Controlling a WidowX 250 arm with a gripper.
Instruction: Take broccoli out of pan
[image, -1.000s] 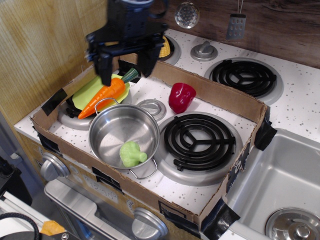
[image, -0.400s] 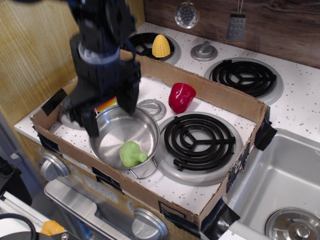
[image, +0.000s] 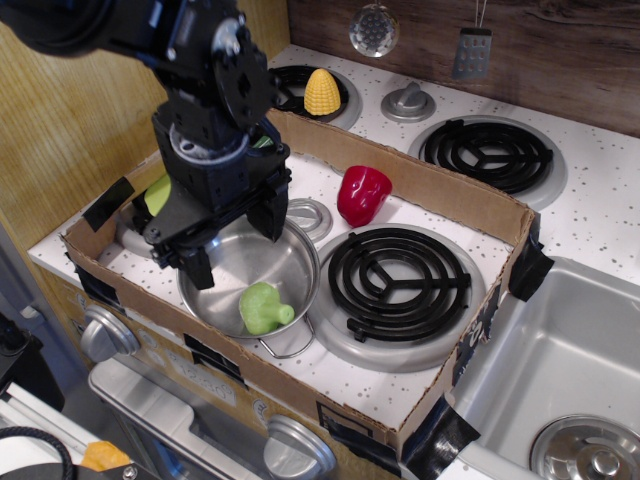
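The light-green broccoli lies inside the shiny steel pan, near its front rim, stem pointing right. The pan stands on the front left of the toy stove inside a cardboard tray. My gripper hangs over the pan's back left part, fingers spread wide and empty. One finger reaches down at the pan's left rim, the other at its back rim. The broccoli is in front and to the right of the gripper, apart from it.
A cardboard tray wall surrounds the stove area. A red pepper, a small silver lid and a black coil burner lie to the right. A yellow-green plate is behind the arm. Corn sits at the back.
My gripper has come down and forward from above the carrot and plate to just over the pan, and has shifted a little left. The broccoli and pan have not moved.
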